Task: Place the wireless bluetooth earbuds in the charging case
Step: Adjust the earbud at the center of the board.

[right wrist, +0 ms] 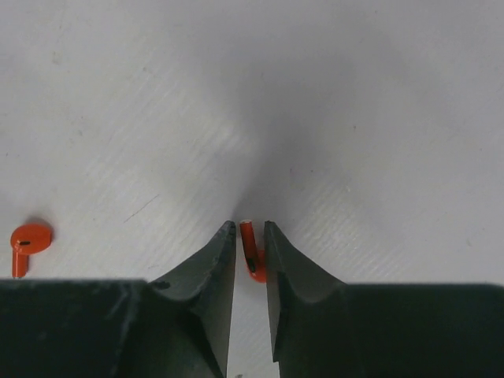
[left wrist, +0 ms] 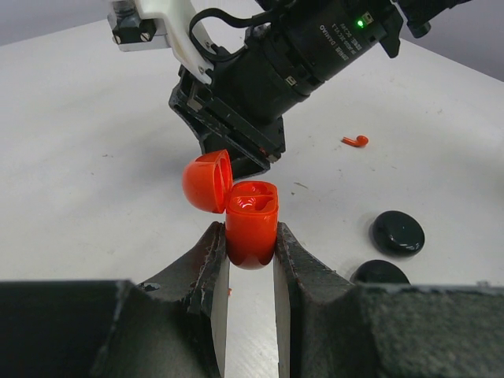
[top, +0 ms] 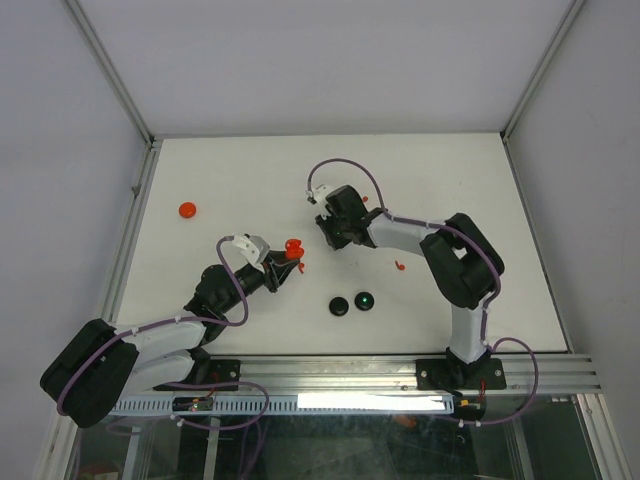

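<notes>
"As the top view shows it, where is the charging case [top: 293,246]?"

"Mid-frame, pinched by the left gripper [top: 284,264]. The right gripper [top: 326,232] is just beside it, to the upper right."

"And the left wrist view?"

"The case stands upright between the fingers [left wrist: 206,276], with its lid open."

"The right wrist view?"

"That gripper has its fingers open around a red earbud [right wrist: 250,253] at bottom centre. A second earbud [right wrist: 28,239] lies at lower left."

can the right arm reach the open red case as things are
Probably yes: the red case sits upright in the left gripper, lid swung aside, and the right gripper, open around a red earbud, is close with nothing between.
</notes>
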Controlling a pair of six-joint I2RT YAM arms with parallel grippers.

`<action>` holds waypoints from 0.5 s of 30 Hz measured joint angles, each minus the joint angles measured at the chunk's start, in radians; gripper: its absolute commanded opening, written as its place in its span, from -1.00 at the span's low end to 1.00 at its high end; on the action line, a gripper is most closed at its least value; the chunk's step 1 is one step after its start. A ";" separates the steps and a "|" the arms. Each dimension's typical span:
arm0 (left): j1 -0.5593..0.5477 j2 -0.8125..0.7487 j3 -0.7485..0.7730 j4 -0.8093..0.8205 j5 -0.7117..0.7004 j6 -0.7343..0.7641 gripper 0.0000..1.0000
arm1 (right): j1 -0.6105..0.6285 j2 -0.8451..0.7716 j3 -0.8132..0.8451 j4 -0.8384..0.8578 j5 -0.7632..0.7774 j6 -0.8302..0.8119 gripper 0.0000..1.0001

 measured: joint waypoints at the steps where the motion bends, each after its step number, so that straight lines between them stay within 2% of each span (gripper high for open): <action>1: 0.000 0.000 0.000 0.000 0.002 0.000 -1.00 | 0.007 -0.006 -0.008 0.000 0.008 0.000 -0.37; 7: 0.000 0.000 0.000 0.000 0.004 0.000 -1.00 | 0.031 -0.035 -0.039 -0.015 0.059 0.004 -0.19; 15: 0.000 0.000 0.000 0.000 0.004 0.000 -1.00 | 0.034 -0.073 -0.078 -0.032 0.133 0.005 -0.15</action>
